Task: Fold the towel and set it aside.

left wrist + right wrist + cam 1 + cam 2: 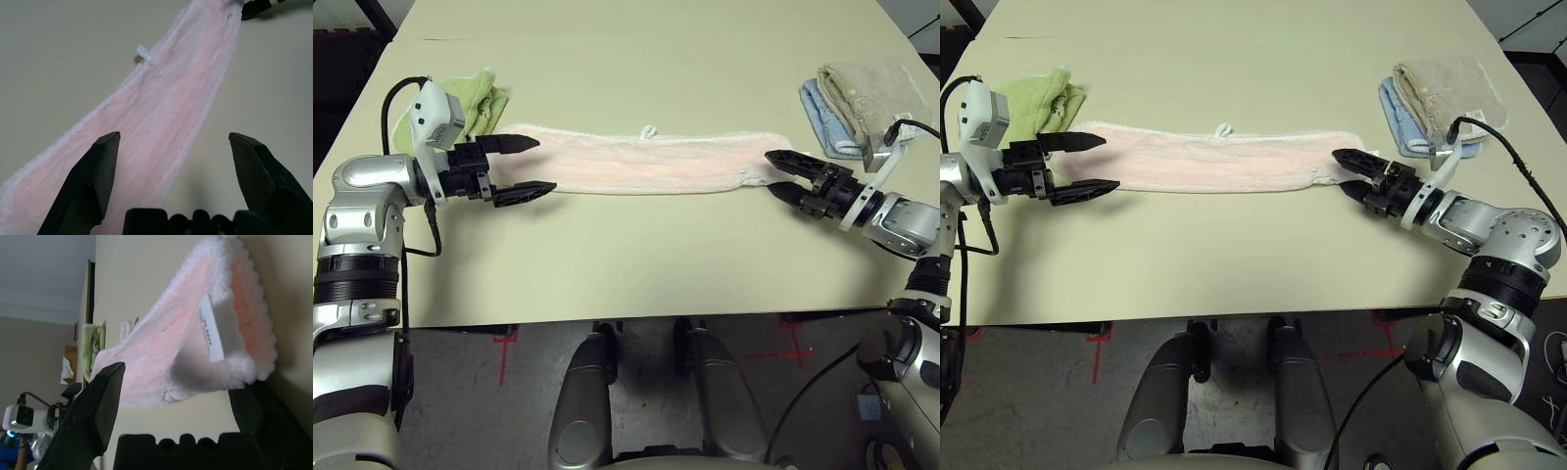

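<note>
The pale pink towel (636, 163) lies as a long folded strip across the middle of the table, its small white loop (648, 130) on the far edge. My left gripper (523, 165) stands open at the strip's left end, one finger over the towel and the other past its near edge. My right gripper (781, 175) is open at the right end, its tips at the towel's corner. In the right wrist view the towel's end (195, 347) shows a white tag (211, 329) and scalloped trim between the spread fingers (100, 406). The left wrist view looks along the towel (161, 117).
A light green towel (475, 103) lies folded behind my left gripper. Blue and beige towels (862, 103) are stacked at the far right, close behind my right wrist. The table (636, 264) has a bare front half, and its front edge is near.
</note>
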